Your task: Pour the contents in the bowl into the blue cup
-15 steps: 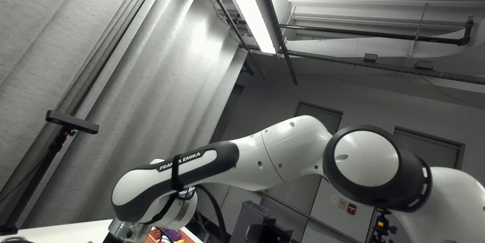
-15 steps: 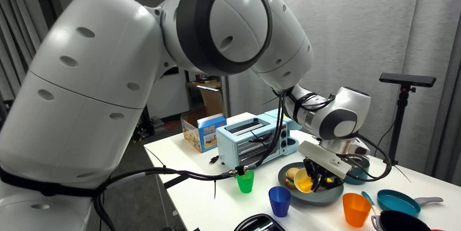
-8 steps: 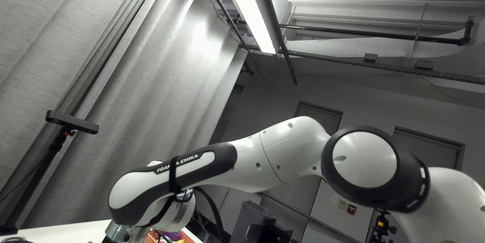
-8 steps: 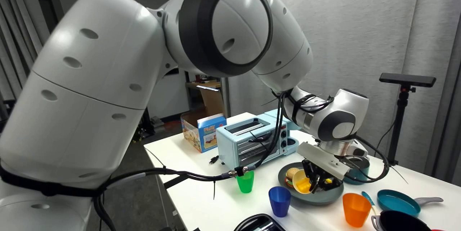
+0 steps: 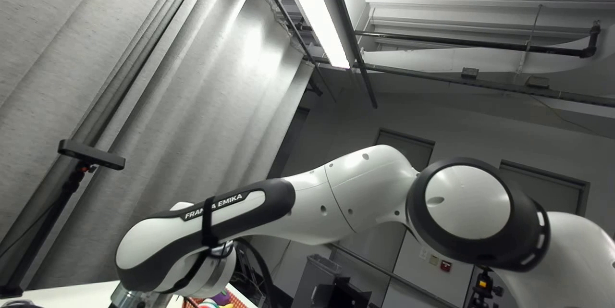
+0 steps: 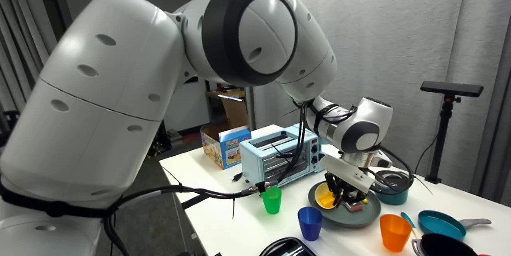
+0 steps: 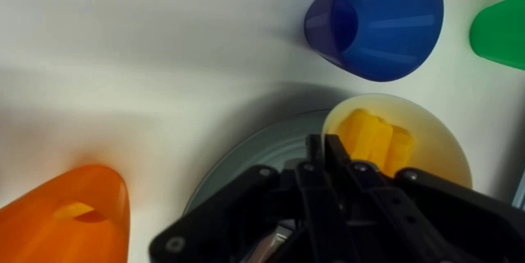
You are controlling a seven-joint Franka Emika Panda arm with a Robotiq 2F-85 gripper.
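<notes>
The gripper (image 7: pixel 325 145) grasps the bowl (image 7: pixel 437 154) by its rim, fingers (image 7: pixel 337 151) clamped on the wall, yellow pieces (image 7: pixel 371 140) inside. In an exterior view the bowl is tilted over the plate (image 6: pixel 341 219); the blue cup (image 6: pixel 310 226) stands upright nearby on the table (image 6: pixel 241 228).

White lettering (image 5: pixel 229 201) on a dark panel of the robot arm (image 5: pixel 355 188) reads "FRAN", then, past a black strap (image 5: pixel 207 224), "A EMIKA"; the blue box (image 6: pixel 235 150) on the worktop (image 6: pixel 247 224) bears what looks like "PLAY", its other print too small to read
</notes>
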